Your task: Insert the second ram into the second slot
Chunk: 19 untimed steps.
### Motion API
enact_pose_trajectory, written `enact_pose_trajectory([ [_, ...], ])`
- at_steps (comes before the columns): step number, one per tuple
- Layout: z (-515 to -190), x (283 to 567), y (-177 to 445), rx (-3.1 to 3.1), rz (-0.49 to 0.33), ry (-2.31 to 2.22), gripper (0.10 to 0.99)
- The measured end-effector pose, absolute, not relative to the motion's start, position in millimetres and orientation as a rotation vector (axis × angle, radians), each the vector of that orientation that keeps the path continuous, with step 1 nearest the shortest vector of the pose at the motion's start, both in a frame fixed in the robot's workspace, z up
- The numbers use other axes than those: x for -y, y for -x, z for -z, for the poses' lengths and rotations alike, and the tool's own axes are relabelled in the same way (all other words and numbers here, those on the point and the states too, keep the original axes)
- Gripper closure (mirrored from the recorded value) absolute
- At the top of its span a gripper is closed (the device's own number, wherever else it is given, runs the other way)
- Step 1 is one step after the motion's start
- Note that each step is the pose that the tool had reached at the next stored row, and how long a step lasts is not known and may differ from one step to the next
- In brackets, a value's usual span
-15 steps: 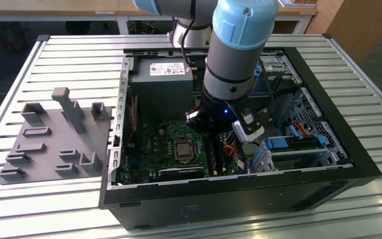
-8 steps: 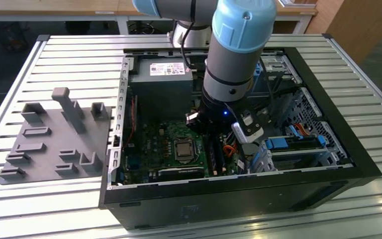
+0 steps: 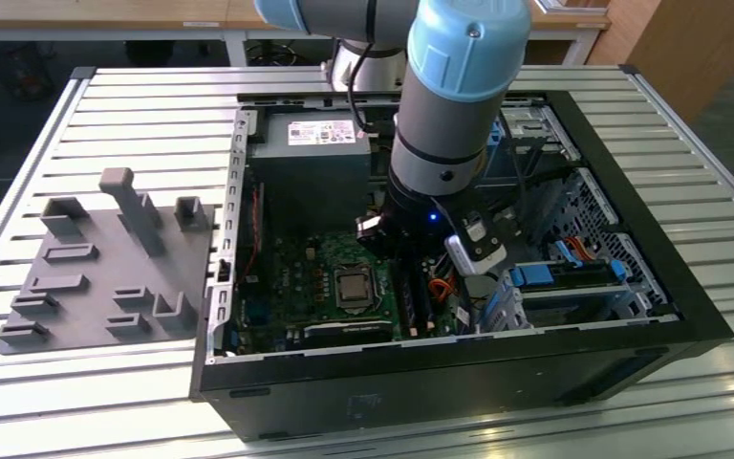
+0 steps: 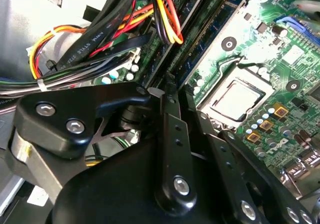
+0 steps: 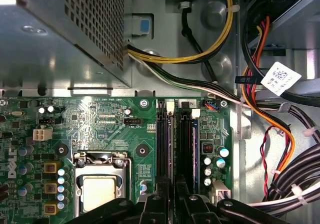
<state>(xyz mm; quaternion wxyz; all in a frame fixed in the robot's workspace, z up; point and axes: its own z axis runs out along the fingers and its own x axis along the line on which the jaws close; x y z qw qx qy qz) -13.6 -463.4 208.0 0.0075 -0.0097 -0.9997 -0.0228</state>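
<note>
**A:** Black jointed gripper looms closest in the first wrist view, low over the green motherboard.

**B:** Holding anything?

**A:** I cannot tell whether it is open or clamped.

**B:** And the long, thin, dark blue-green memory stick?

**A:** It stands edge-up among the black memory slots, right at the gripper's tip and beside the silver processor socket.
</note>
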Motion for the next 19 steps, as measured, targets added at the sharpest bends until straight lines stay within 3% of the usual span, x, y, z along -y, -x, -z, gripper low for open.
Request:
enact_pose_trajectory([
  [13, -225.7, 463.4, 13.6, 3.126, 0.07, 0.03, 0.875],
  [15, -226.6, 463.3, 13.6, 3.126, 0.071, 0.03, 0.953],
  [19, -226.1, 463.2, 13.5, 3.126, 0.07, 0.03, 0.98],
])
